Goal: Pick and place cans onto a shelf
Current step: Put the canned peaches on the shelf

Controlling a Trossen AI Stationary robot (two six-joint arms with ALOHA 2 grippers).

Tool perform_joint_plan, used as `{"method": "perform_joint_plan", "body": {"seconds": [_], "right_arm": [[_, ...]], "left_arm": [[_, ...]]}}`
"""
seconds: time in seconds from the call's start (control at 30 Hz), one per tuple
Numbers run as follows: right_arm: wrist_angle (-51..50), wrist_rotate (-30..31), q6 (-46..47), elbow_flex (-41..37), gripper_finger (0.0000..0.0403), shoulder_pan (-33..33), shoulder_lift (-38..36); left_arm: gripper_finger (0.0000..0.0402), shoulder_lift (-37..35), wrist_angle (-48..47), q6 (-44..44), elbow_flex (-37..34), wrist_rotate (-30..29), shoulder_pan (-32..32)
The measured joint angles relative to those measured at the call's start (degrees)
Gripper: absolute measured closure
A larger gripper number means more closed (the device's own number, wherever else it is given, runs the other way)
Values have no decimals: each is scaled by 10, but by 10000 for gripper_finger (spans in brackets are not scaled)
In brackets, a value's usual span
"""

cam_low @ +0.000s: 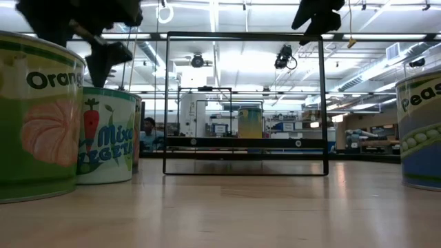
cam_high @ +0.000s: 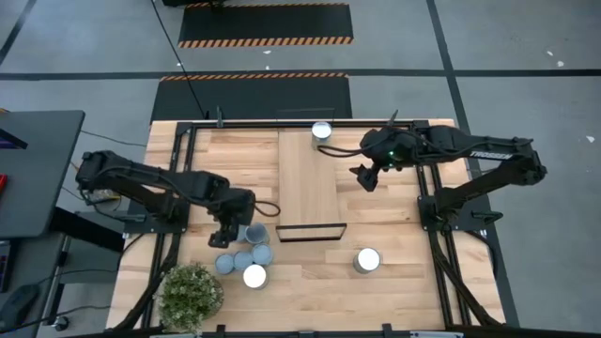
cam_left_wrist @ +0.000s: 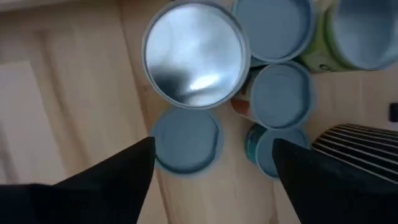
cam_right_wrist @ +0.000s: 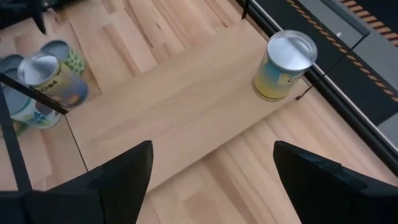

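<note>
Several cans (cam_high: pixel 244 258) stand upright in a cluster on the tabletop near the front left. They also show in the left wrist view, one with a silvery top (cam_left_wrist: pixel 196 55) and others with pale blue tops (cam_left_wrist: pixel 186 142). My left gripper (cam_left_wrist: pixel 214 162) hangs open just above the cluster's far side (cam_high: pixel 225 235) and touches nothing. One can (cam_high: pixel 322 131) stands on the far end of the light-wood shelf (cam_high: pixel 310 183). Another can (cam_high: pixel 368 260) stands alone at the front right. My right gripper (cam_high: pixel 366 176) is open and empty, in the air just right of the shelf (cam_right_wrist: pixel 180 106).
A bushy potted plant (cam_high: pixel 191 294) stands at the front left corner, near the can cluster. The shelf's thin black frame (cam_high: pixel 310 232) stands at its near end and shows as a tall rectangle in the low view (cam_low: pixel 244 103).
</note>
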Motion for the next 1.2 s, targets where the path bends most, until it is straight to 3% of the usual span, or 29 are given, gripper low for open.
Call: {"method": "perform_joint_plan", "body": {"seconds": [0.23, 0.57, 0.8, 1.2], "right_arm": [[0, 1, -15, 0, 63, 0, -10], [-1, -1, -17, 0, 63, 0, -10], [-1, -1, -14, 0, 63, 0, -10], [0, 0, -8, 0, 63, 0, -10]], "left_arm": [[65, 0, 108, -49, -69, -94, -24], [65, 46, 179, -58, -79, -76, -30], [65, 89, 235, -57, -79, -102, -29], [66, 97, 278, -91, -79, -104, -29]]}}
